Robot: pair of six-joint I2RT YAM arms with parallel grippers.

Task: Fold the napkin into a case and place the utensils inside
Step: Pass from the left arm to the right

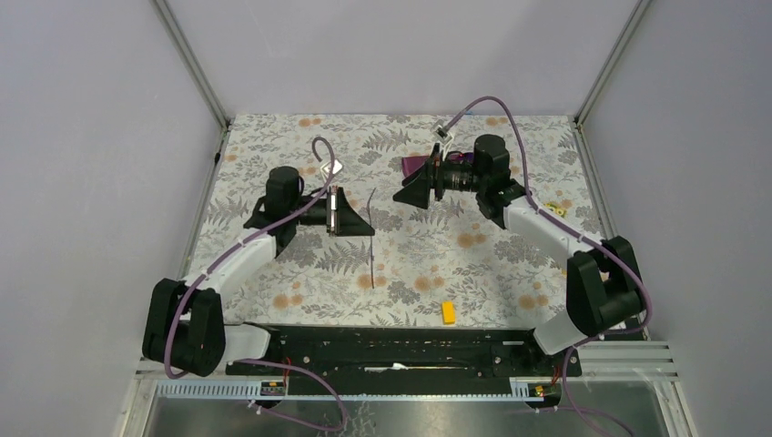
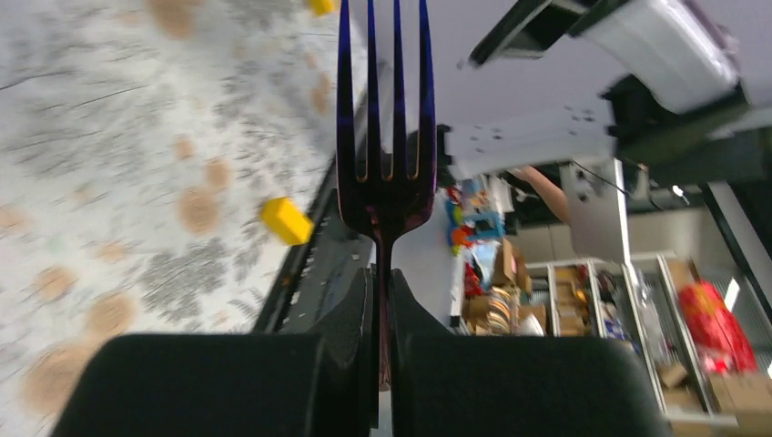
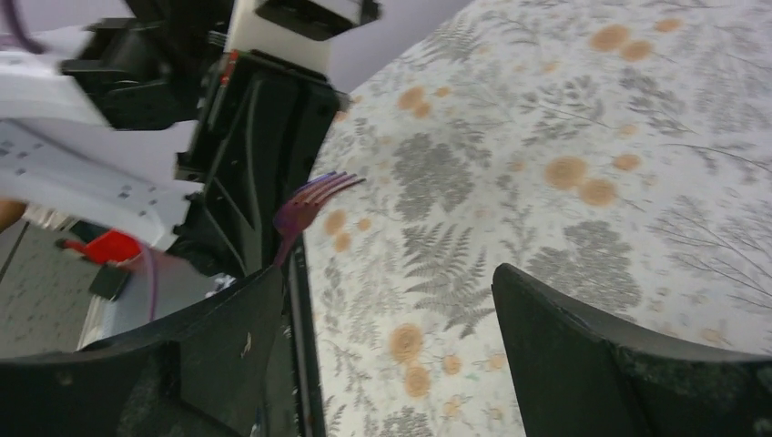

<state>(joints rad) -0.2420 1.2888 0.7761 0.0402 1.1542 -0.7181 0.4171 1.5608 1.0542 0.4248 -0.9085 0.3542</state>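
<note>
One dark purple fork (image 2: 384, 137) pinched in left end effector (image 2: 382, 282), apart from yellow block (image 2: 286, 221); right end effector (image 3: 387, 282) gapes empty.

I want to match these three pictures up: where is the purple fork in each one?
Top view: the fork is a thin dark line left of centre, seen edge-on.
Left wrist view: the fork fills the top centre, prongs up, its stem pinched in the left claw.
Right wrist view: the fork is small, left of centre, prongs pointing right.
Shared landmark: the flowered tablecloth shows in all three.
</note>
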